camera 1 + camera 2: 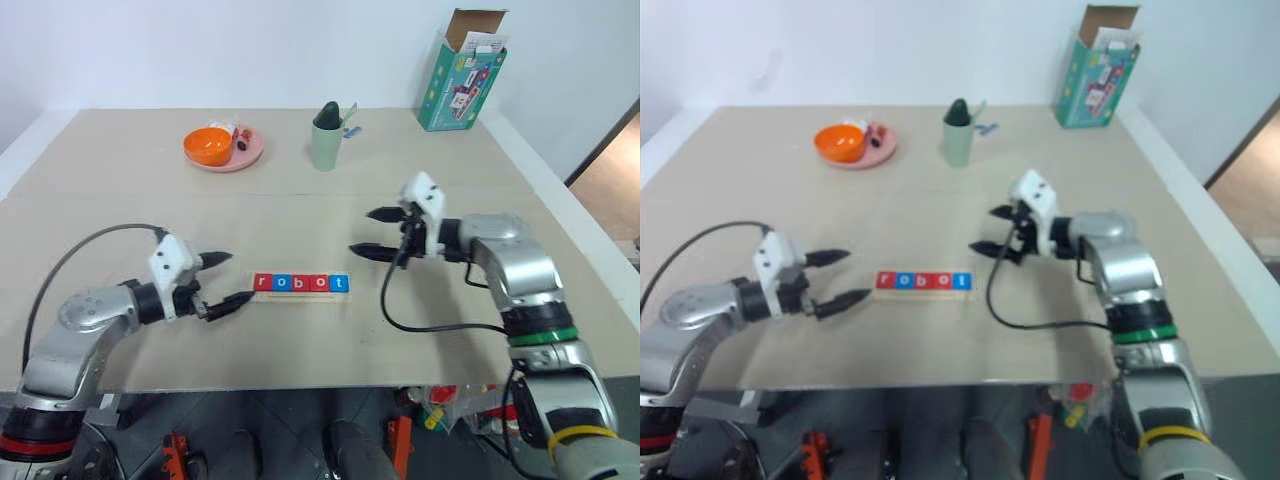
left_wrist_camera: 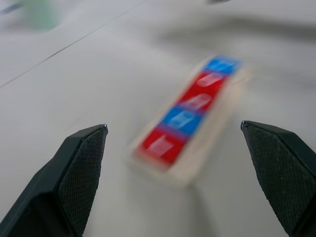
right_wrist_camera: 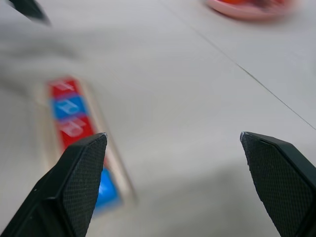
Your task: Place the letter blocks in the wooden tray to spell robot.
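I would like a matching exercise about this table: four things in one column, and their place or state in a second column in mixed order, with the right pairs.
Things:
1. letter blocks
2. orange bowl
3. green cup
4. right gripper

Places or states:
A. open, empty, just right of the wooden tray
B. lined up in the tray, spelling robot
C. on the pink plate
D. standing far back on the table, near its middle

Pairs: 1-B, 2-C, 3-D, 4-A
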Controlling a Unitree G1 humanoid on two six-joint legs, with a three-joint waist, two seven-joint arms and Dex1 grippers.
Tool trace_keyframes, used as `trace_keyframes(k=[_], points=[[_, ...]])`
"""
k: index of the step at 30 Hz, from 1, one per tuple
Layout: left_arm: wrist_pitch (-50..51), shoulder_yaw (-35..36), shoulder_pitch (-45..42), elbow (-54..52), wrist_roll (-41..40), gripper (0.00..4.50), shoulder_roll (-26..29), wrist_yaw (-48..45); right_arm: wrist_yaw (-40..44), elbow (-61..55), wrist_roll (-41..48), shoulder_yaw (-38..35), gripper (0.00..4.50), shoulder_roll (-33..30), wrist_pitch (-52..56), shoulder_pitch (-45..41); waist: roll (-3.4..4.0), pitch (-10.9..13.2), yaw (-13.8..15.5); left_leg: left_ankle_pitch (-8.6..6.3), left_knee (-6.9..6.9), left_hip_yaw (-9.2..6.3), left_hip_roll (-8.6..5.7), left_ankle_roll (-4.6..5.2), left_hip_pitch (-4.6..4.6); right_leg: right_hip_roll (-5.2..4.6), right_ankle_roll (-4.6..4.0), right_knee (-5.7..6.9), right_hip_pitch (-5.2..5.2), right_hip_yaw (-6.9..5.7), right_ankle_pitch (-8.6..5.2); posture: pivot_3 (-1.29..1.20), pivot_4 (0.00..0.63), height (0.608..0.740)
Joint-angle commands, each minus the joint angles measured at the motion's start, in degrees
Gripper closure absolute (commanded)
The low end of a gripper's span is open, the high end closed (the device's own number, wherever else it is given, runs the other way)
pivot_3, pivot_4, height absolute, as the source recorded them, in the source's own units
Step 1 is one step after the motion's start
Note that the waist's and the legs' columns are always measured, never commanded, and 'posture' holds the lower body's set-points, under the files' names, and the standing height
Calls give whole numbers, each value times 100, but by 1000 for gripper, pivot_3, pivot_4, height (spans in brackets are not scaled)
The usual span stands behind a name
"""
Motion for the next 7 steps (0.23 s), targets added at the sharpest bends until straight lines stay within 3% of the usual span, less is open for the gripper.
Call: trace_keyframes(k=[1, 7], points=[[-136, 532, 138, 104, 119, 0, -14, 460, -442, -457, 31, -389, 29, -170, -230, 485, 0, 0, 1, -4, 0, 3, -1, -2, -2, -1, 2, 0, -2, 3, -4, 0, 150, 740], [-553, 971, 299, 174, 283, 0, -311, 1099, -1545, -1290, 252, -1040, 29, 76, -74, 1191, 1, 1, -13, -9, 0, 11, 1, -6, -8, 0, 5, 1, -15, 12, -3, 0, 150, 740]])
